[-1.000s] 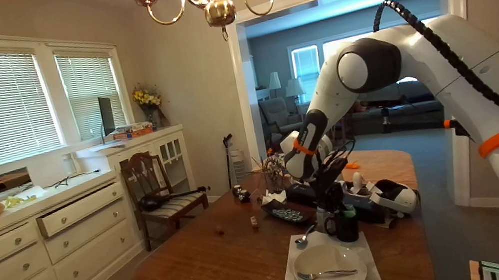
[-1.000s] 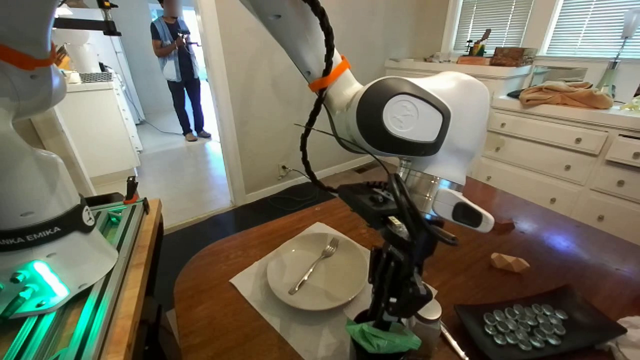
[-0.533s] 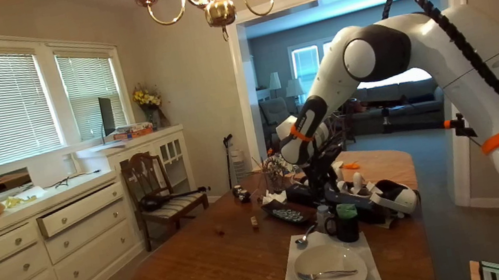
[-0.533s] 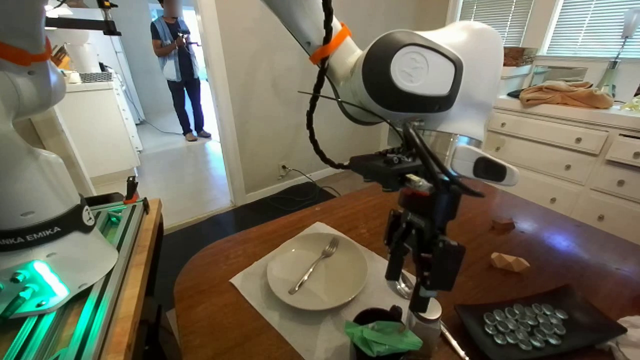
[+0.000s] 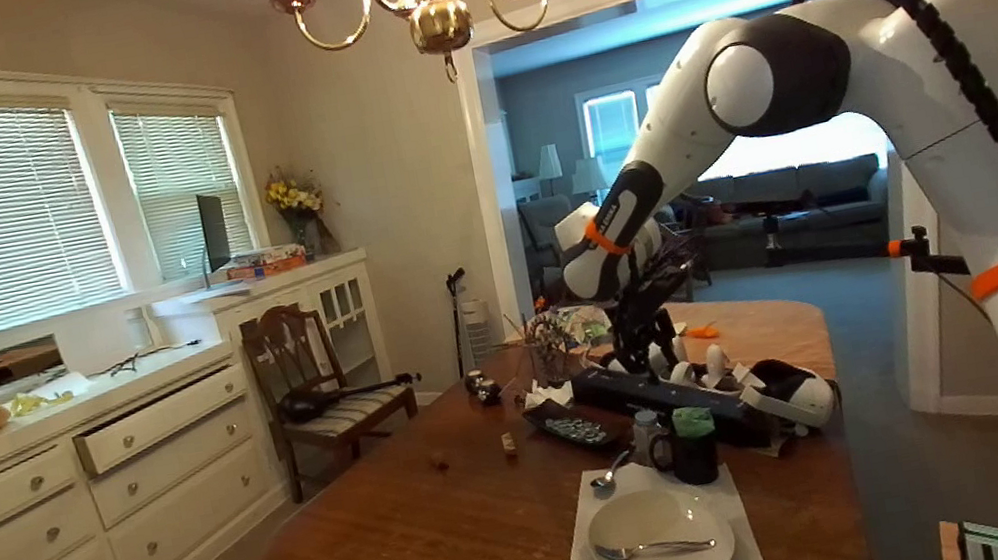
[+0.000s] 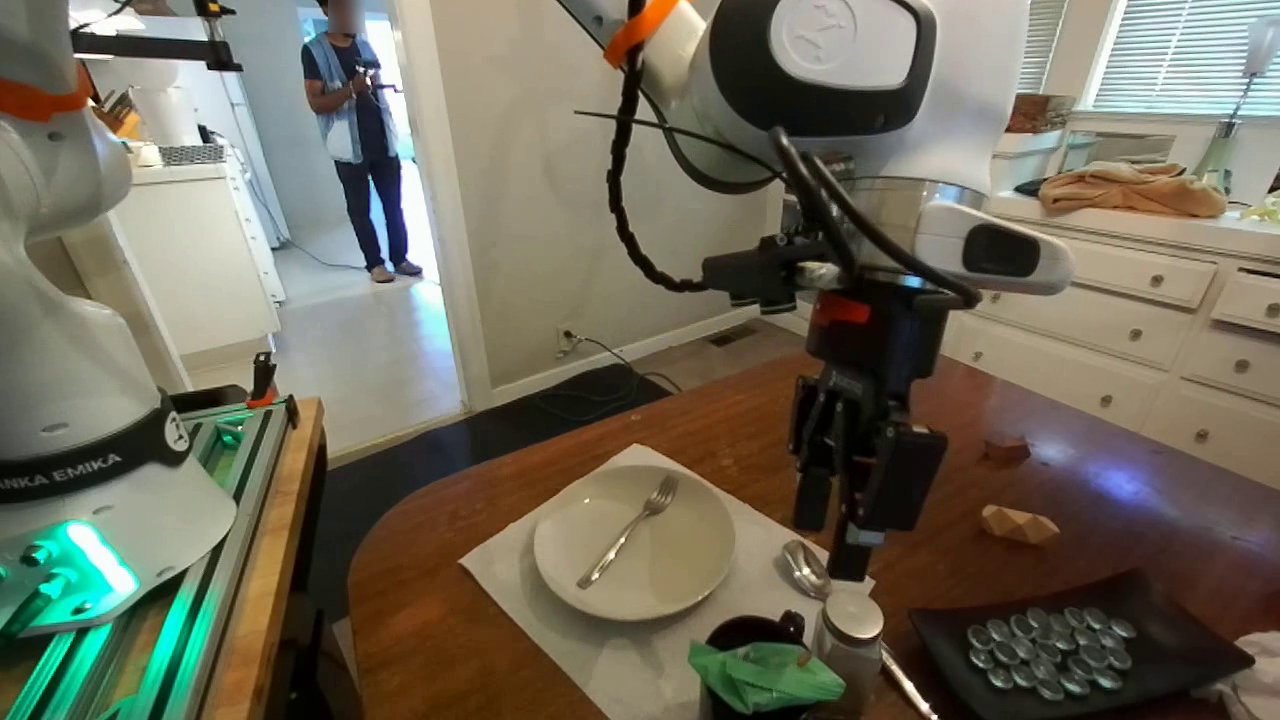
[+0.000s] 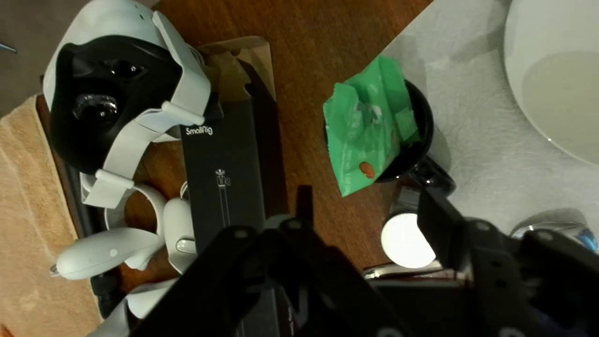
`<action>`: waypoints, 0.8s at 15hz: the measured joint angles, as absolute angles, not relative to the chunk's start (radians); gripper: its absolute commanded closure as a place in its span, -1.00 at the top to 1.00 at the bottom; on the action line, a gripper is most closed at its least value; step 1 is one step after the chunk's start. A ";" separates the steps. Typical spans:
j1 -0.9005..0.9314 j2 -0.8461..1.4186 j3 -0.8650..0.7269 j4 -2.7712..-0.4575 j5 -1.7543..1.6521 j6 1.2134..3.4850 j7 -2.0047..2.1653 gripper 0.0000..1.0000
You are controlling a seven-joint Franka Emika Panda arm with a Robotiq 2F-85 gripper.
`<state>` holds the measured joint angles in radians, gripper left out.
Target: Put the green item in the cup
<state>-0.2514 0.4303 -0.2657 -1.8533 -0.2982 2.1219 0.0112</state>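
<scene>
Most of this job looks done to me: in an exterior view the crinkled green plastic-looking packet point(image 5: 692, 422) sits in the mouth of a round black mug point(image 5: 695, 465) with a loop handle, nearer the right edge of the brown wooden table point(image 5: 420, 536) than its left. The black two-fingered gripper point(image 6: 832, 540), in an exterior view, hangs over the table, farther from the rounded corner at left than the wide round white plate point(image 6: 680, 560), fingers point(image 6: 850, 563) apart, nothing held. Wrist view: the packet flops past the mug's rim, and one finger overlaps a small glass-looking shaker point(image 7: 406, 241) with a pale round lid; can't tell the gap. So I'd go straight up first, then toward any edge; a low sideways swing could tip the shaker or snag that loose packet, imo.
</scene>
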 measured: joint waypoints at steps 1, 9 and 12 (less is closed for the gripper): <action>-0.254 0.422 -0.274 -1.863 -0.298 2.113 0.024 -0.53; -0.276 0.411 -0.298 -1.961 -0.275 2.068 0.067 -1.00; -0.275 0.425 -0.289 -1.971 -0.264 2.077 0.077 -1.00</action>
<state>-0.2749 0.4254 -0.2893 -1.9709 -0.2645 2.0768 0.0774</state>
